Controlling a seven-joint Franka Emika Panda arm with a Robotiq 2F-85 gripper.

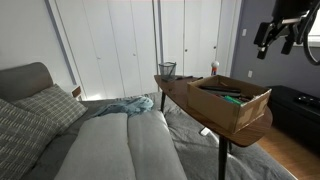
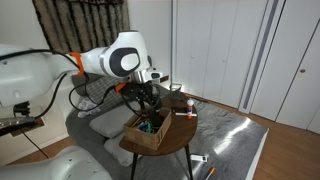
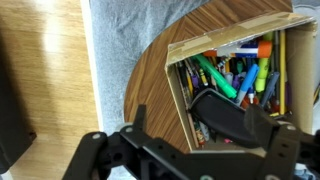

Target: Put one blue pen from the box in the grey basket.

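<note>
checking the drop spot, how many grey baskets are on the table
1. The grey basket stands near the table's far edge, apart from the box. Another could be hidden behind the box.

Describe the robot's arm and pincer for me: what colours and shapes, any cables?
The arm is made of fat, rounded white segments with a dark circular cap on one joint. A black cable runs beside it. The pincer is black, built of angular linked bars with flat black fingers.
</note>
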